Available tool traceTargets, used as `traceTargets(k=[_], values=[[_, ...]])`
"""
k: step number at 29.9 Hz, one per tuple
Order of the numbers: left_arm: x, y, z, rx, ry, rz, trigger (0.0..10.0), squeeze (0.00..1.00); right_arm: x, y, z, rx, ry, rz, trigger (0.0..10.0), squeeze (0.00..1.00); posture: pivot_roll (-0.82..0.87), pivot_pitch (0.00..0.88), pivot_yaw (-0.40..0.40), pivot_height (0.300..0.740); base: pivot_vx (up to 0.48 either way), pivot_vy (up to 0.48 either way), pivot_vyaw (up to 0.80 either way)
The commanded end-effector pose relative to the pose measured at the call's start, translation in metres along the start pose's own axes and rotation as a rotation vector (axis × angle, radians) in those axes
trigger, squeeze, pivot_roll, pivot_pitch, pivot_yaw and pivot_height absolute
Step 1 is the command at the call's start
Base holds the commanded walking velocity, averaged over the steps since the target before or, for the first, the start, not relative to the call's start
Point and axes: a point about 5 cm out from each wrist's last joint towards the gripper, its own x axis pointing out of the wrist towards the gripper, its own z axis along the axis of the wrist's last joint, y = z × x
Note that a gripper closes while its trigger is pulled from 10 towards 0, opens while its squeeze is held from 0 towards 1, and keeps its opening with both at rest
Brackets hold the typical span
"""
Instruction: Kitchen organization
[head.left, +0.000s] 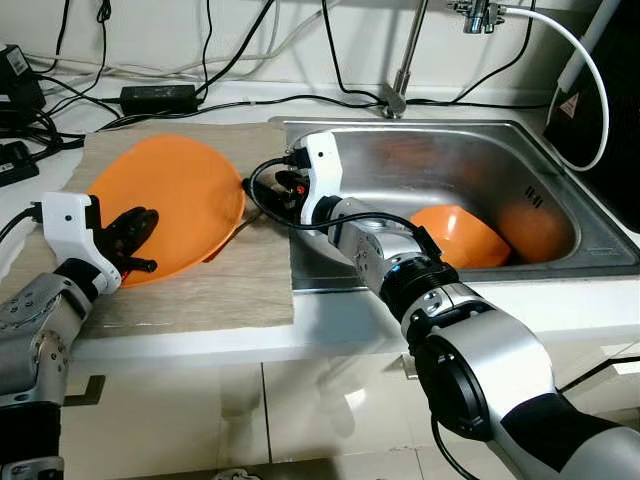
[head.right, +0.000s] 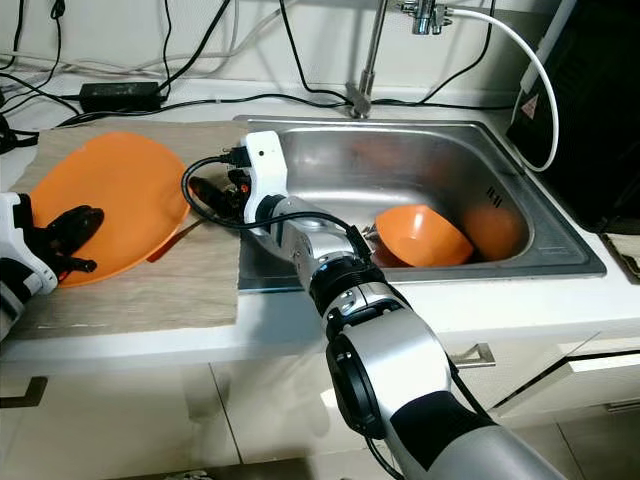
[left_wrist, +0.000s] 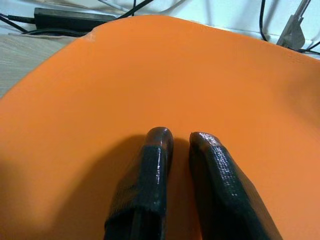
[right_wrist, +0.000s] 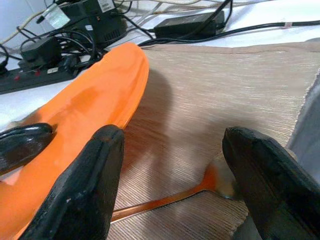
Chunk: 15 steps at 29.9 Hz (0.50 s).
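Left gripper has its fingers pressed nearly together, tips resting on the near inner face of the orange plate, which lies tilted on the beige mat left of the sink. Right gripper is spread wide just above the mat by the plate's right rim, with a spoon lying on the mat between and beneath its fingers, handle running under the plate edge. Orange bowl sits tilted in the sink basin, well apart from both grippers.
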Motion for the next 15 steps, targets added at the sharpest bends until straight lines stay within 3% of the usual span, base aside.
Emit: traceTargets(k=[1,15], values=[[0.0018,-0.0069,-0.0259,-0.044,0.115,-0.027,10.0,0.00,0.0309,0.0861,-0.0129,0.046,0.004,0.278,10.0,0.00,0.10,0.023,-0.067,0.740,0.000,0.000,0.00],[0.0016,-0.0060,-0.0280,-0.044,0.120,-0.026,10.0,0.00,0.0290,0.0814,-0.0074,0.061,-0.006,0.286,10.0,0.00,0.10,0.008,-0.065,0.740,0.000,0.000,0.00]])
